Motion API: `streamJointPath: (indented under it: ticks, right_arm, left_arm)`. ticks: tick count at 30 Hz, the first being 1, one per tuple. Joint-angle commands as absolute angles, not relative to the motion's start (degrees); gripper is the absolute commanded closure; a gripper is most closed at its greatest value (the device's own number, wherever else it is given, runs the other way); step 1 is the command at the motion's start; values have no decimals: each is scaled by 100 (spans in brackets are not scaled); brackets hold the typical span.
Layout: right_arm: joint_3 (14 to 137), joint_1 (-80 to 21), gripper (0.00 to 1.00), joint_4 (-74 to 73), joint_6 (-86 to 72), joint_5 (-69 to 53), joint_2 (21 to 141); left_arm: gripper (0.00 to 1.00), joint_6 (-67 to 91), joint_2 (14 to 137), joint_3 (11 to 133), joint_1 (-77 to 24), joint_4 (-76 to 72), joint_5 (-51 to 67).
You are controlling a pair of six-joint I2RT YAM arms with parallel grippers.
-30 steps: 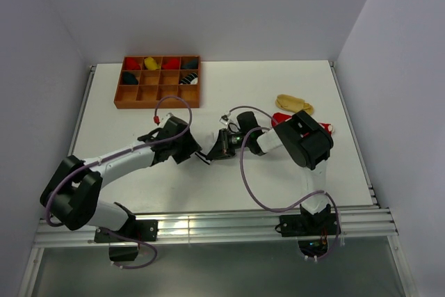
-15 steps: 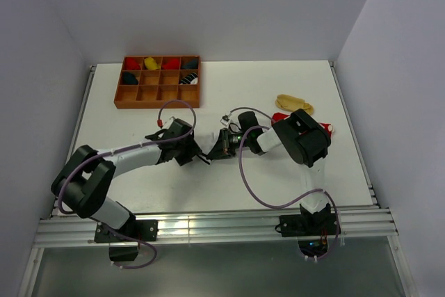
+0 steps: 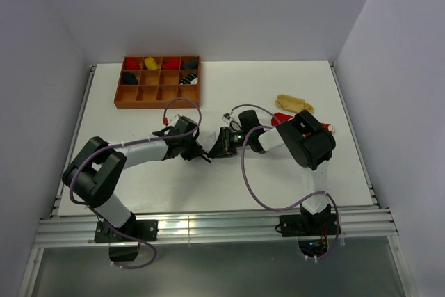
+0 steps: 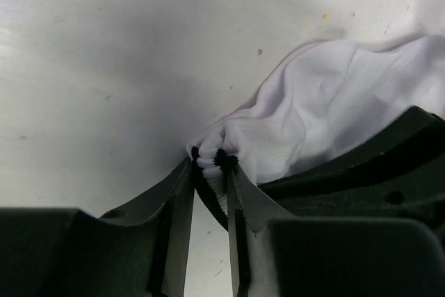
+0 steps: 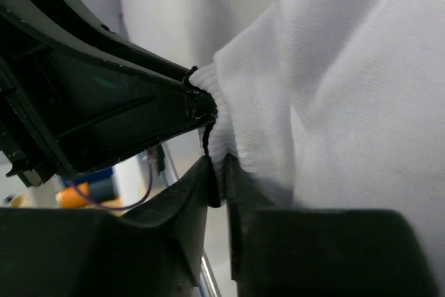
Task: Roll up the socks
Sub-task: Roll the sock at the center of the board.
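White sock [image 4: 327, 109] is lying bunched mid desk [image 3: 278, 88], between both tools | left tool [image 4: 210, 172] is pinching its black-striped cuff, jaws narrow | right tool [image 5: 219, 168] is standing narrow, fabric edge sitting at its tips, grip: cannot tell | tan sock [image 3: 294, 103] and red sock [image 3: 280, 117] are lying far right
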State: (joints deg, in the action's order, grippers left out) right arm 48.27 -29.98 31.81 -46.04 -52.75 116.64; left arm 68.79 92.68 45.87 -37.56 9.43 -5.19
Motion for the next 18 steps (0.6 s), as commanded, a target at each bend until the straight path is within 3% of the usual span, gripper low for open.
streamJointPath:
  ticks: [1, 6, 11, 18]
  right_arm:
    - [4676, -2988, 75, 2297, -3658, -4080, 11129]
    - [4536, -3295, 62, 1513, -2683, -2527, 9898]
    - [4175, -3805, 62, 1397, -1996, -1127, 8914]
    - [3929, -4991, 60, 1888, -1082, 298, 8666]
  left_arm:
    - [73, 6715, 9694, 4684, -3858, 1590, -668]
    - [74, 6531, 9887, 5009, -3972, 2012, -756]
    - [74, 6364, 9940, 5220, -4017, 2232, -800]
    - [74, 6223, 9958, 5545, -4061, 2434, -826]
